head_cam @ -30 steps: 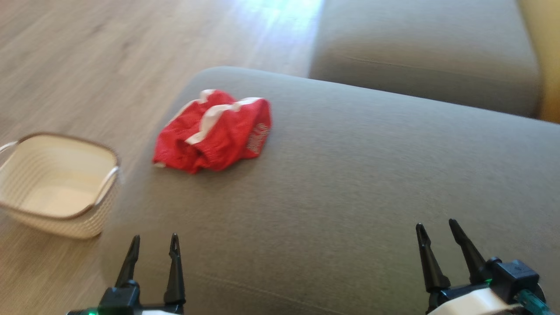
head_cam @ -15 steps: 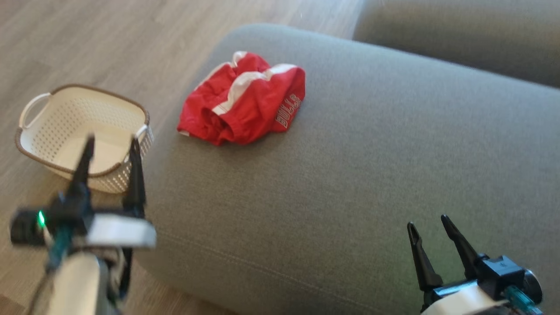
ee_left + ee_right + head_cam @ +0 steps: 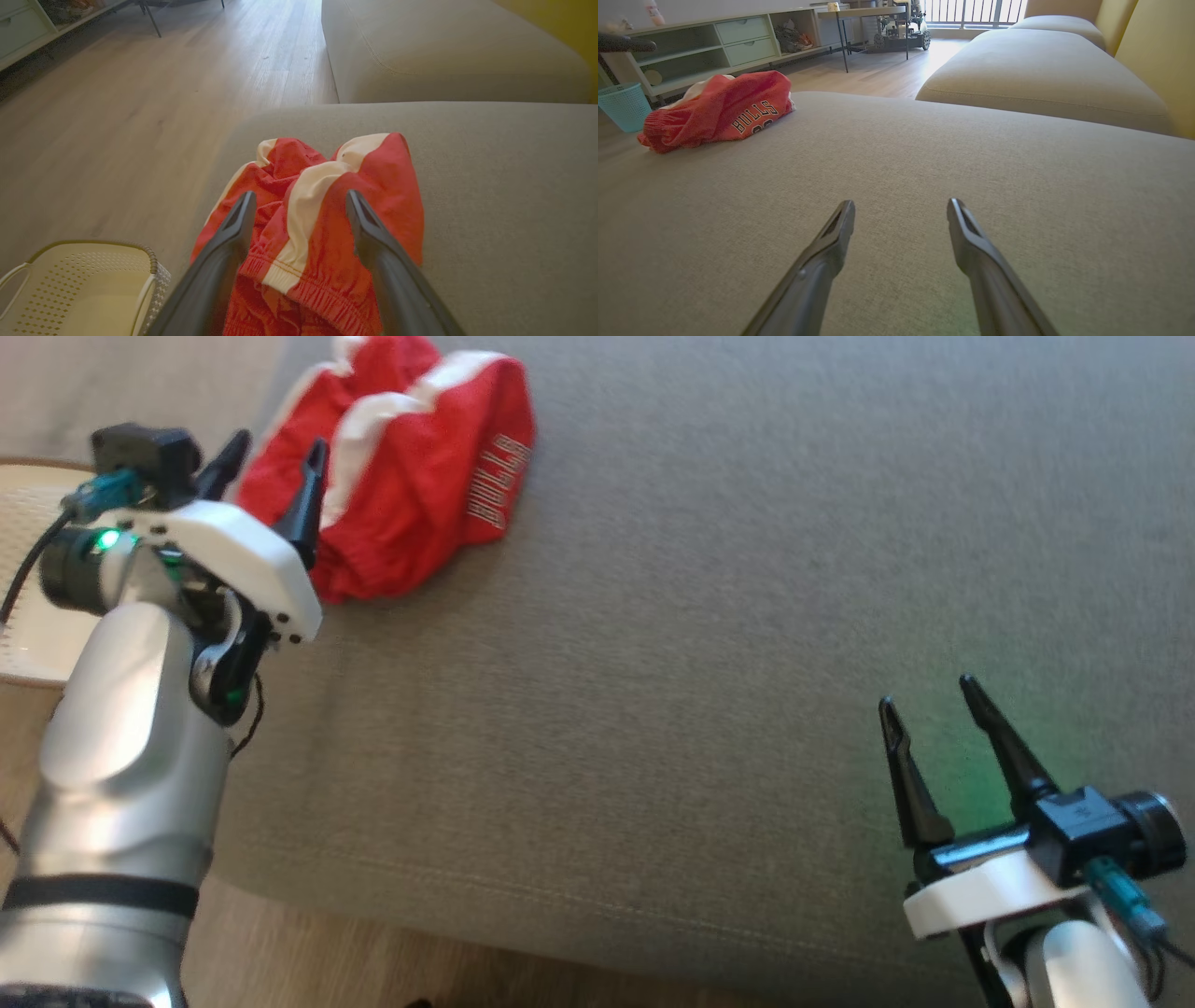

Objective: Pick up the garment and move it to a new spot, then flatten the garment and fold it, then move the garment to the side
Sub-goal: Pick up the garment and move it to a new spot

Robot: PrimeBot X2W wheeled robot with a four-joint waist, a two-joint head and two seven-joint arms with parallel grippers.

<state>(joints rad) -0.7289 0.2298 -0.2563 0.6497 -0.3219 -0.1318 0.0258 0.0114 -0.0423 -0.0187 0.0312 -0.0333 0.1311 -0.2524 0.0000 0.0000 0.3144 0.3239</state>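
Here left claw point(image 3: 282, 439) wide over red shorts point(image 3: 420, 457); right claw point(image 3: 926, 692) wide, empty.

Bare sofa cushion point(image 3: 700, 663) lies open right of the garment point(image 3: 411, 476); basket point(image 3: 70, 280) crowds its left.

I see a grey fabric sofa seat point(image 3: 924, 196) with a second seat point(image 3: 1041, 79) beyond it, over pale wood floor point(image 3: 140, 93). A pale green sideboard point(image 3: 747, 39) with drawers lines the far wall beside a teal wastebasket point(image 3: 623, 105), and daylight comes through a railed window point(image 3: 971, 9).
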